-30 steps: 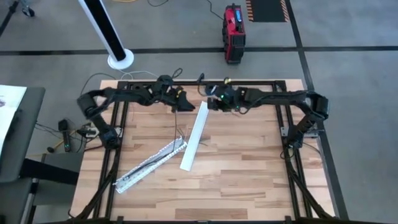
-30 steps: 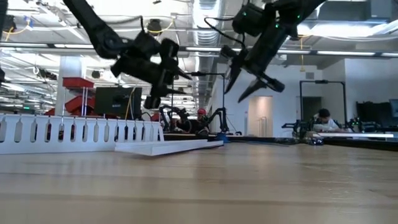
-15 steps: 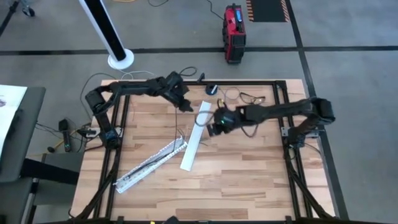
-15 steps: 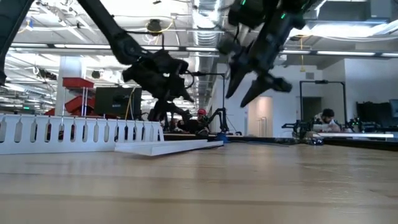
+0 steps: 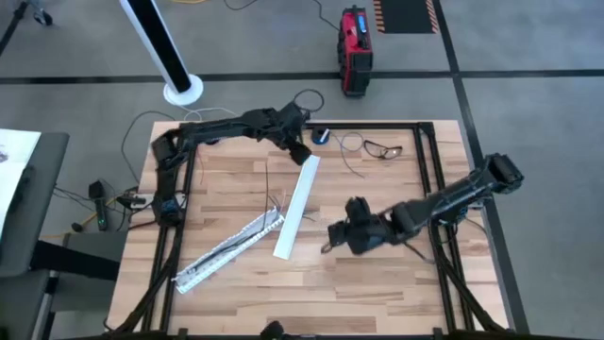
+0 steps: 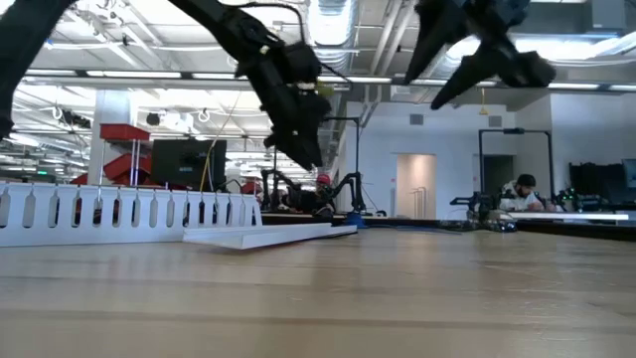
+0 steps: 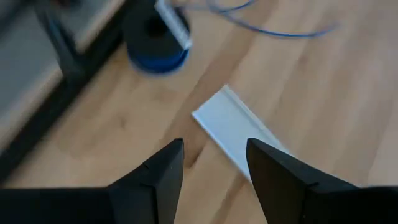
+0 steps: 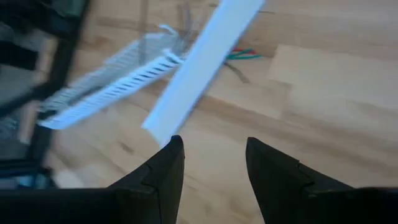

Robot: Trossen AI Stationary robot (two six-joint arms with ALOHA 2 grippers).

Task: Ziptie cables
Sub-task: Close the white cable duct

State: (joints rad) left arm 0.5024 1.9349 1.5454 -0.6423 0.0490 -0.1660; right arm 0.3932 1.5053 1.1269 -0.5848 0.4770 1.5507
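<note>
At the far edge of the counter, left gripper hangs over the top end of the plain white strip, fingers spread, holding nothing. Right gripper sits mid-counter, just right of the strip's near end, also spread & empty. Cables lie loose btwn the two white strips, untouched.

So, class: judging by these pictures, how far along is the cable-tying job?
Nothing looks done: the cables lie loose beside the white strip. In hand: nothing; the left gripper hovers open near the strip's far end and the right gripper is open near its other end. Gathering and tying remain.
</note>
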